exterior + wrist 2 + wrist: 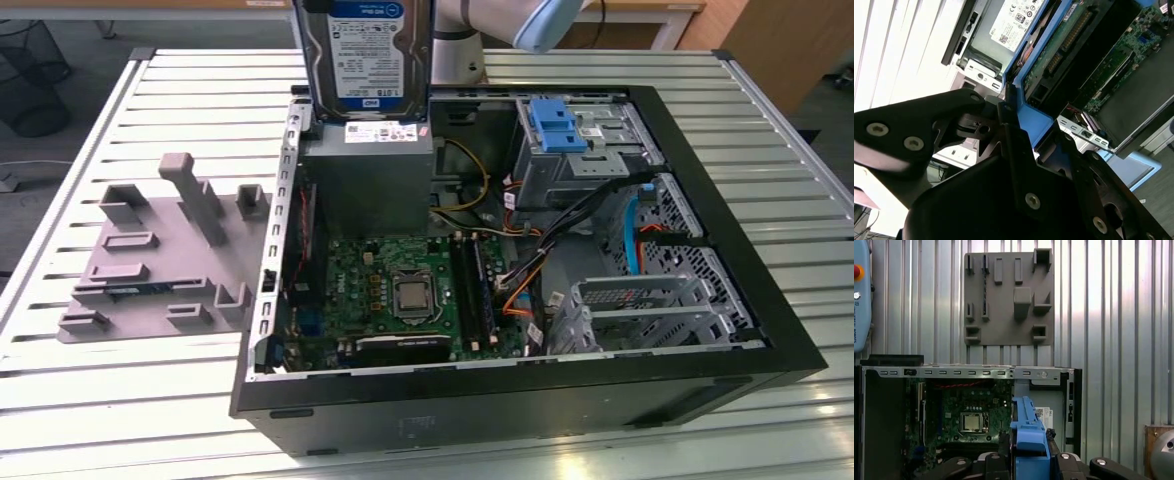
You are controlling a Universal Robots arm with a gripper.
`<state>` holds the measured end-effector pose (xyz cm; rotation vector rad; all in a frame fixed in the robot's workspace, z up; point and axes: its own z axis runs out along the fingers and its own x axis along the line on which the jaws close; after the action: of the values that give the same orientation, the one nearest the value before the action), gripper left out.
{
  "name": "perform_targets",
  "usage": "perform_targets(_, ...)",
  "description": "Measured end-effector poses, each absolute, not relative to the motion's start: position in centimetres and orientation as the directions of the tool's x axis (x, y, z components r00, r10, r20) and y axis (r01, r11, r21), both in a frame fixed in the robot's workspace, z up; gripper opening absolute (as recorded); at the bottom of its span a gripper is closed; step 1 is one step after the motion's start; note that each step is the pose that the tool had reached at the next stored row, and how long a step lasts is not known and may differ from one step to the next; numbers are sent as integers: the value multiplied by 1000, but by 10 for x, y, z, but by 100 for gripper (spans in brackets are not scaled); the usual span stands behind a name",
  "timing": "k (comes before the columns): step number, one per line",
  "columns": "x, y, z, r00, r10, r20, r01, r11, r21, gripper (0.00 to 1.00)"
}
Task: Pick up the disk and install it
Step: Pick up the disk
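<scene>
The disk (363, 58), a silver hard drive with a white-and-blue label, hangs upright above the open computer case (747, 330), over the grey power supply box (367, 175). My gripper (1016, 117) is shut on the disk's blue bracket (1041, 122), and the drive's green circuit board (1064, 45) points away from the motherboard. In the first wrist view the blue bracket (1028, 432) stands between my black fingers (1069, 462), above the motherboard (971, 415). The drive bay with a blue latch (558, 125) sits at the case's far side, on the exterior view's right.
A grey fixture plate (160, 250) with raised blocks lies on the slatted metal table (107, 400), on the exterior view's left of the case. Cables (534, 270), a metal cage (641, 305) and the motherboard (400, 285) fill the case. The arm's light-blue joint (541, 20) is at the back.
</scene>
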<state>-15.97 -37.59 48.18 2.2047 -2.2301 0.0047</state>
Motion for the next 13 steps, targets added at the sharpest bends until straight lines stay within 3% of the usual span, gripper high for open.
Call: perform_targets(13,-159,-376,482,-11,-1000,6,-1000,11,2,36)
